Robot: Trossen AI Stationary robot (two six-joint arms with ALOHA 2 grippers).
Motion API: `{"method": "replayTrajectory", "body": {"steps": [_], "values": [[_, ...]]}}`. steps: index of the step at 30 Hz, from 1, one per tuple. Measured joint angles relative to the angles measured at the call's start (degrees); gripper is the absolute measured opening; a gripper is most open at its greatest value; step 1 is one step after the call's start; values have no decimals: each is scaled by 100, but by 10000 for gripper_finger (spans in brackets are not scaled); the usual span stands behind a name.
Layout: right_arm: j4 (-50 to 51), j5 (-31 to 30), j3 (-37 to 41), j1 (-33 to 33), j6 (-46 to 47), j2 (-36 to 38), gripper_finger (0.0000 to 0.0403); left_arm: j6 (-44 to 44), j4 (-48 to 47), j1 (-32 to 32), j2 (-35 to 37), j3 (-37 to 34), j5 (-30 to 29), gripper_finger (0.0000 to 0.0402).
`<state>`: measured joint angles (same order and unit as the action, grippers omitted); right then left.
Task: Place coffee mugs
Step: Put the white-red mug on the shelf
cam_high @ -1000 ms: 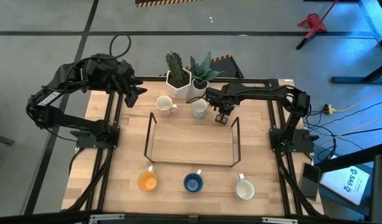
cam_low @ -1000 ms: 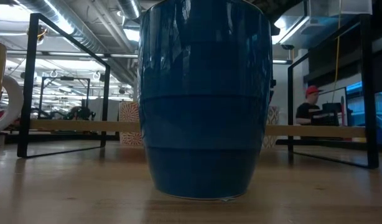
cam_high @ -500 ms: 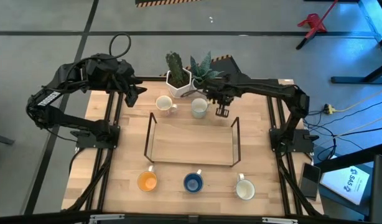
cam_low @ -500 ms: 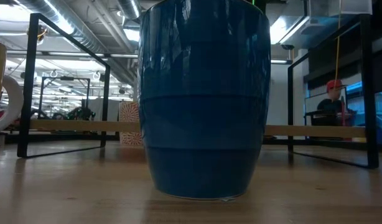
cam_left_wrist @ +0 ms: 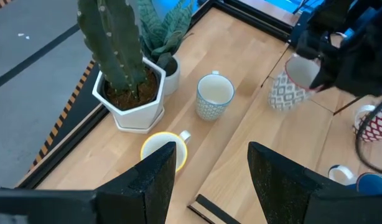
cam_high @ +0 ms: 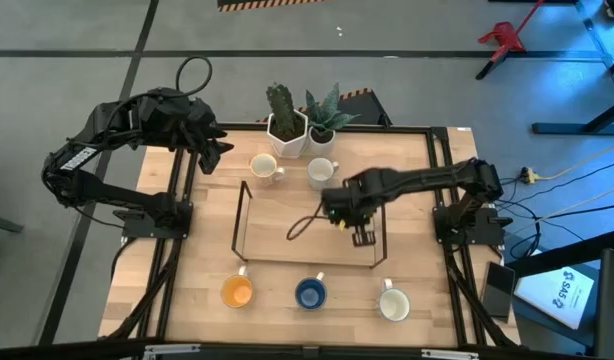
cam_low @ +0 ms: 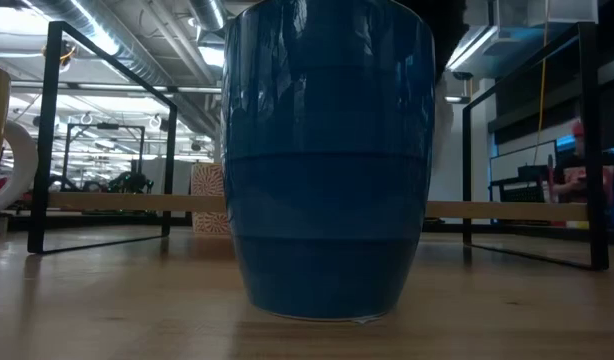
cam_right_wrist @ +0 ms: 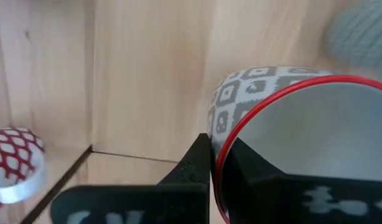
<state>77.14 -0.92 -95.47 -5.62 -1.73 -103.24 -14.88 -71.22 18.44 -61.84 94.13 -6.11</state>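
Over the table's middle, right of centre, the right gripper (cam_high: 359,234) pinches the rim of a red-rimmed patterned mug (cam_right_wrist: 284,124) above the black-framed wooden shelf (cam_high: 277,238). Lower it level until the base seats, then release. At the far left corner waits the left gripper (cam_left_wrist: 206,171), fingers spread and empty.

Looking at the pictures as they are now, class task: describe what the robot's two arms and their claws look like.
Both arms are dark and jointed. The left arm carries a white label strip and a looping black cable. The right arm trails a thin black cable. The left claw has two broad matte black fingers. The right claw is black too, with faint lettering.
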Motion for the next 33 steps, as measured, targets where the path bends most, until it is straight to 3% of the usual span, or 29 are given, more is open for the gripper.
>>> {"method": "replayTrajectory", "body": {"steps": [7,20,33], "values": [[-452,-93,764,-156,555,0,1,-1,1,0,0,0,-13,194],[-533,10,817,-150,605,13,6,-36,9,0,0,0,-15,194],[-464,-61,714,-150,639,-15,138,-145,9,0,0,0,-15,194]]}}
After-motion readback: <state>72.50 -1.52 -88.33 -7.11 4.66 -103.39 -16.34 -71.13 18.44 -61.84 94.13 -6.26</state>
